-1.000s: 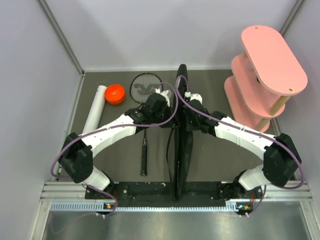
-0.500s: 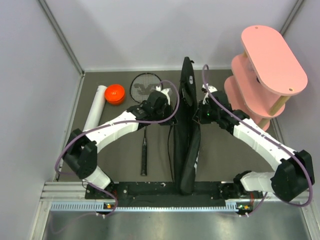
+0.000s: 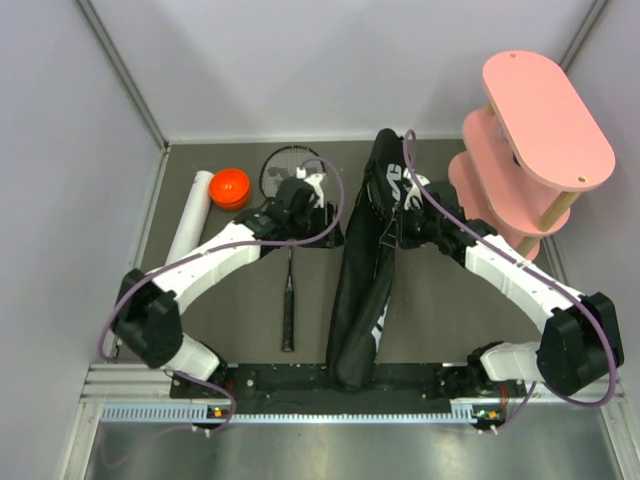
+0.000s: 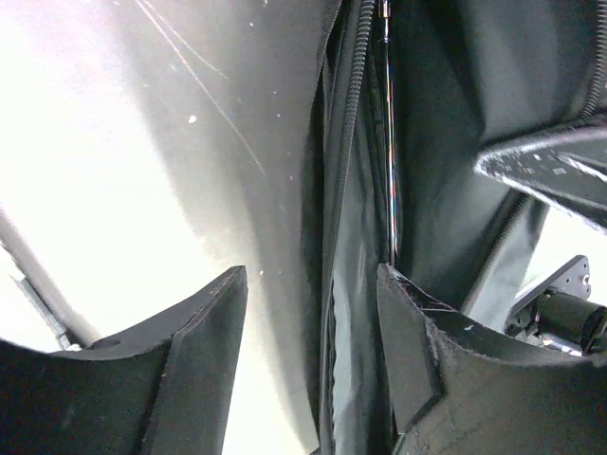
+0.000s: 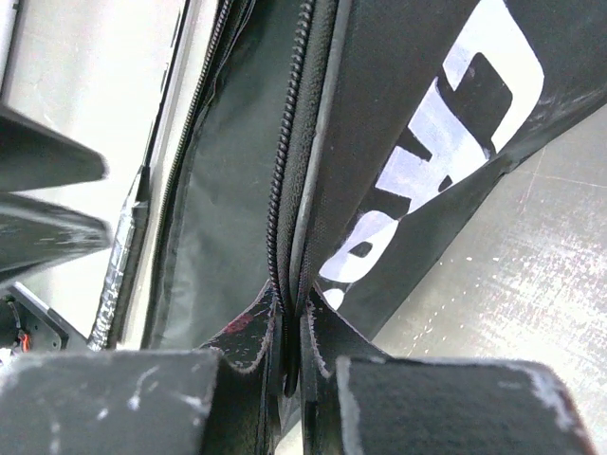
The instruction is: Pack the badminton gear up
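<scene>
At mid-table, stretched near to far: bag [image 3: 362, 290], far-end zip edge pinched tight by right gripper [image 5: 289, 327]. Just left of it, left gripper [image 4: 313, 284] spread apart, holding nothing. Further left: racket [image 3: 288, 325], then tube [image 3: 188, 228] beside bowl [image 3: 230, 187].

bag [image 3: 358, 300] centre, racket [image 3: 289, 300] left, tube [image 3: 188, 228] leftmost
</scene>
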`<act>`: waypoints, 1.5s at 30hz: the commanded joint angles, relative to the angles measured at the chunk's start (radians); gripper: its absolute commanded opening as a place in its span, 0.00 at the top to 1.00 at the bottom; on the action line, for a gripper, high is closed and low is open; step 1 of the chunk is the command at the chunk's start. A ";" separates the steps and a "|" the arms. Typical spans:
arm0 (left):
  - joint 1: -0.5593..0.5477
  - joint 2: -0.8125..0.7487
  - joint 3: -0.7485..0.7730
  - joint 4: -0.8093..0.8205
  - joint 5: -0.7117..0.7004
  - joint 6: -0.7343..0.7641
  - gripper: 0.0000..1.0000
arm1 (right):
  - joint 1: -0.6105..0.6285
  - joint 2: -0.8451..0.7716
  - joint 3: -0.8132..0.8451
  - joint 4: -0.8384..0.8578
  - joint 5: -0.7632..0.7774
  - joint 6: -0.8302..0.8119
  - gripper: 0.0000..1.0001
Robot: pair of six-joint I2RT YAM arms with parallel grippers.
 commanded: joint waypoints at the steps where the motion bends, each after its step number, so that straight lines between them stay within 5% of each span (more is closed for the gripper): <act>1: 0.015 -0.172 -0.043 -0.030 -0.045 0.075 0.37 | -0.013 -0.006 0.018 0.084 -0.035 -0.024 1.00; 8: 0.049 -0.203 -0.135 -0.125 -0.282 0.089 0.36 | -0.016 -0.027 0.025 0.061 -0.012 -0.038 1.00; 16: 0.052 0.115 0.012 -0.283 -0.530 -0.046 0.49 | -0.016 -0.030 0.027 0.053 -0.017 -0.041 1.00; 40: 0.098 0.385 0.096 -0.168 -0.538 -0.027 0.76 | -0.017 -0.035 0.007 0.055 -0.025 -0.034 1.00; 43: 0.098 0.400 0.107 -0.153 -0.494 0.009 0.96 | -0.016 -0.029 0.009 0.056 -0.017 -0.030 1.00; 45: 0.092 0.384 0.107 -0.147 -0.471 0.036 1.00 | -0.017 -0.024 0.007 0.055 0.000 -0.017 1.00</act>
